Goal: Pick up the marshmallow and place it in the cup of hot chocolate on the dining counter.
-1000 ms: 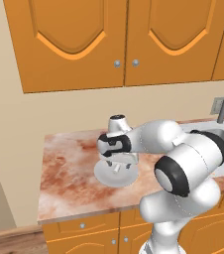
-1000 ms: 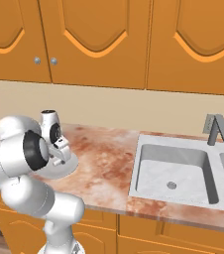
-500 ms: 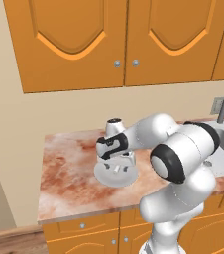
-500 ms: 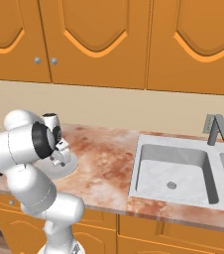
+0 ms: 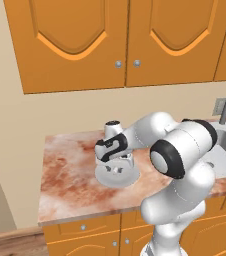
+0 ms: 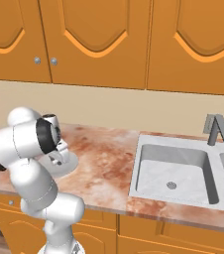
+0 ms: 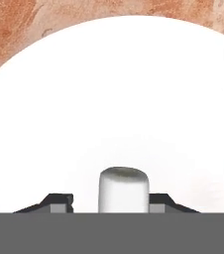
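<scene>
The marshmallow (image 7: 124, 191), a stubby white cylinder, lies on its side on the round pale plate (image 7: 109, 99). My gripper (image 7: 111, 201) is down over it, a dark fingertip on each side. The right tip is at its edge and the left tip stands a little apart, so the gripper is open. From the base cameras the gripper (image 5: 117, 166) points down onto the plate (image 5: 105, 177) on the marbled counter (image 5: 70, 170). The right base view has the hand (image 6: 58, 156) over the plate (image 6: 70, 163). The cup of hot chocolate and the dining counter are out of view.
A steel sink (image 6: 173, 171) with a faucet (image 6: 217, 130) lies to the right of the plate. Orange wall cabinets (image 5: 125, 40) hang above the counter, whose front edge runs just before the plate. Knobbed base cabinets (image 5: 85, 230) sit below.
The hand has dropped lower onto the plate, and the fingers have drawn in from wide apart to close beside the marshmallow.
</scene>
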